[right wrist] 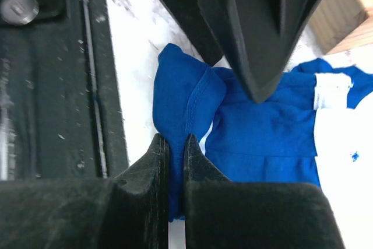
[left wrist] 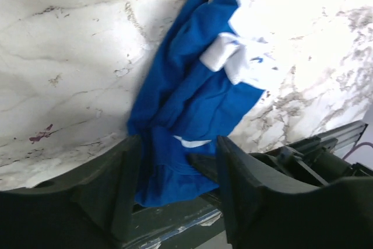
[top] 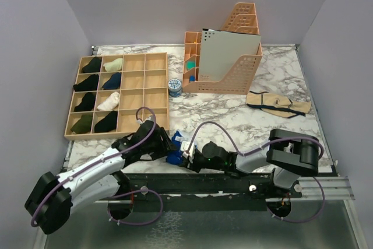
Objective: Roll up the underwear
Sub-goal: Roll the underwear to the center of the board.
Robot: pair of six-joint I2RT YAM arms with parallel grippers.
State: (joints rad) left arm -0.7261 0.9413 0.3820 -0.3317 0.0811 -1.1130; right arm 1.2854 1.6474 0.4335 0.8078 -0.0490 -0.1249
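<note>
One fold of crumpled blue underwear (left wrist: 192,97) (white-trimmed) sits pinched in right fingers (right wrist: 150,170); left fingers (left wrist: 113,185) gape wide.

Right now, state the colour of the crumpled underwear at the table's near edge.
Blue fabric underwear, white trim; clearest in left wrist view.

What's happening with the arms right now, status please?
Left gripper open, straddling blue underwear. Right gripper shut, pinching its folded edge. Underwear bunched at near table edge, not yet rolled. Wooden sock organizer close behind.
</note>
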